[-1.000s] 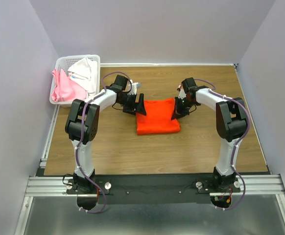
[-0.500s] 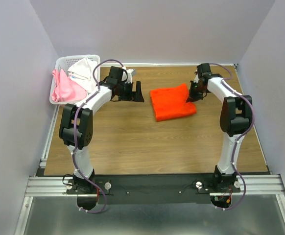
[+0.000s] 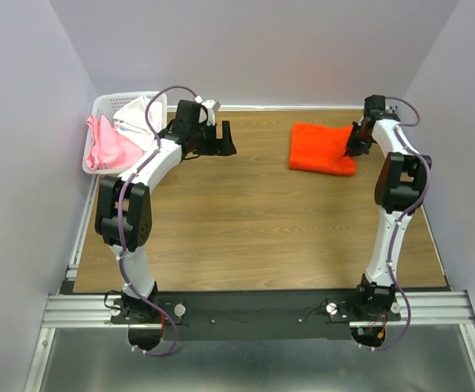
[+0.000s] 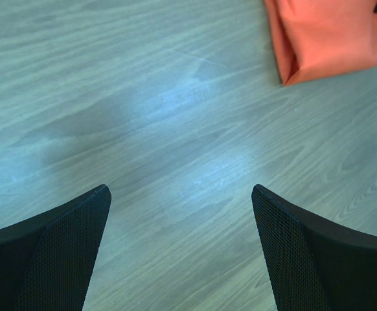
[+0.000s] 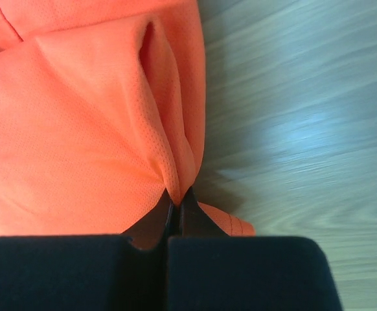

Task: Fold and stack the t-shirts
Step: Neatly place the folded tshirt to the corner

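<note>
The wooden bench (image 3: 246, 237) carries everything. At its far left corner a white lattice basket (image 3: 128, 95) is set, in which a pale pink t-shirt (image 3: 107, 147) and a white t-shirt (image 3: 142, 114) are heaped unfolded. The orange t-shirt (image 3: 319, 147), already folded into a compact rectangle, is laid at the far right of the bench, well apart from the basket. Its right edge is gripped by the right gripper (image 5: 179, 201), whose jaws are pressed together on a small tuck of the fine mesh knit; a ridge of cloth rises from the pinch. The left gripper (image 4: 180, 194) is poised over bare wood near the basket, its jaws spread wide with nothing between them.

The cloth is judged light, soft and limp. No stiffness can be counted on, so any unsupported part is likely to sag, and the folds may be pulled open if the bundle is dragged by one edge. Slipping is thought unlikely on this textured knit, but a shallow pinch may catch only the top layer. A hold is best taken across all layers at a folded edge or corner. The basket shirts are best taken at a shoulder or collar, then spread by two corners.
</note>
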